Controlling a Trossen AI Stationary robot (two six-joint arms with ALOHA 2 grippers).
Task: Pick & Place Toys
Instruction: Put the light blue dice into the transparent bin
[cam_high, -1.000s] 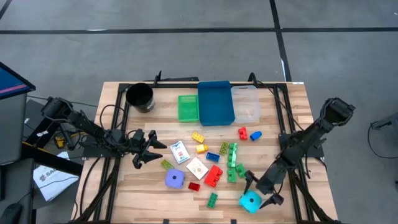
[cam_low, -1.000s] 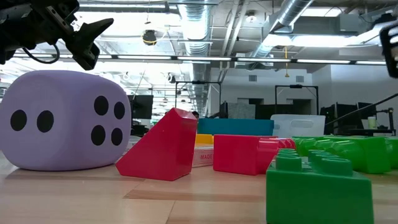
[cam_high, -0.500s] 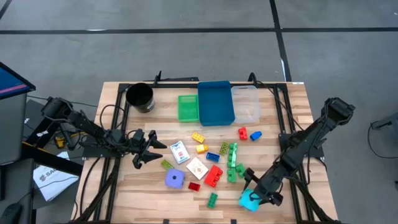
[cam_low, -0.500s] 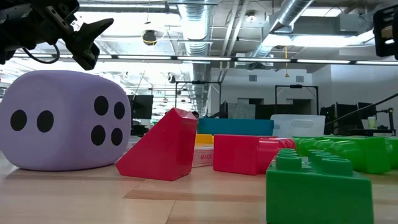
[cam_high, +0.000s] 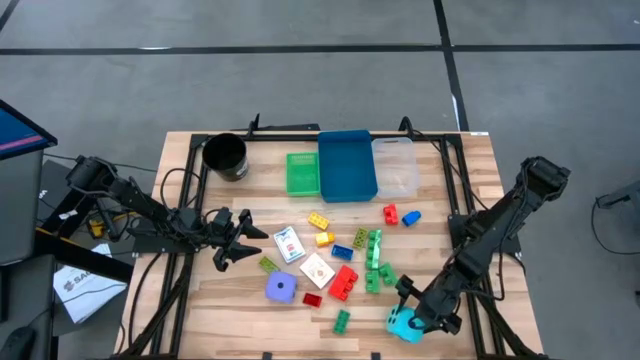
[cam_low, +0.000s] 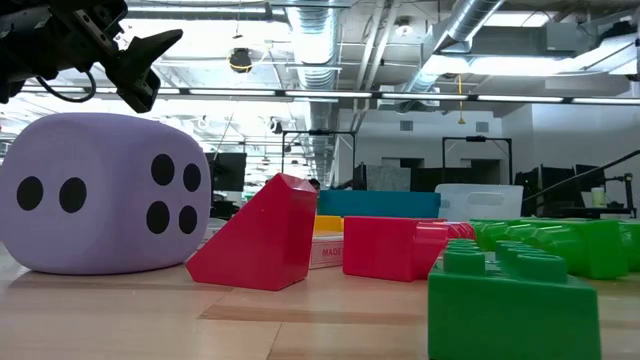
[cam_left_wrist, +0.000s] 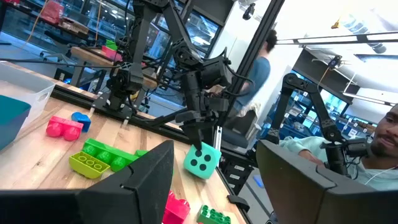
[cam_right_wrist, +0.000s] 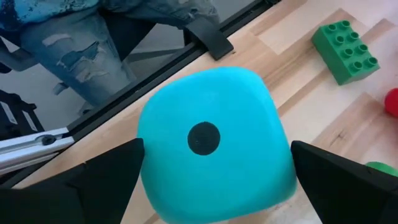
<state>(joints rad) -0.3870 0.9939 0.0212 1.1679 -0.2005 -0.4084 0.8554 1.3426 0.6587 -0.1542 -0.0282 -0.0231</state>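
Note:
A cyan foam die (cam_right_wrist: 214, 143) rests on the table near its front right edge (cam_high: 400, 324), one-dot face toward the right wrist camera. My right gripper (cam_high: 415, 312) is tipped down over it, open, with one finger (cam_right_wrist: 106, 180) at each side of the die. My left gripper (cam_high: 240, 238) hangs open above the table's left part, behind the purple die (cam_high: 281, 288). Bricks in red (cam_high: 343, 282), green (cam_high: 373, 250), yellow (cam_high: 319, 221) and blue (cam_high: 411, 216) and two white card packs (cam_high: 288, 244) lie mid-table. My right gripper comes slanting down at the cyan die from the table's right, and its fingers (cam_right_wrist: 348, 180) flank the die's two opposite sides. Whether they touch the die I cannot tell. The die sits flat on the table.
Green (cam_high: 302, 173), blue (cam_high: 347, 165) and clear (cam_high: 395, 165) trays stand side by side at the far edge, with a black cup (cam_high: 226, 156) at the far left. A person sits beyond the table's near right corner (cam_left_wrist: 373, 155).
My right gripper has tipped further downward and moved a little toward the near edge, closing in over the cyan die; it has left the low view's upper right corner. The die has stayed in place.

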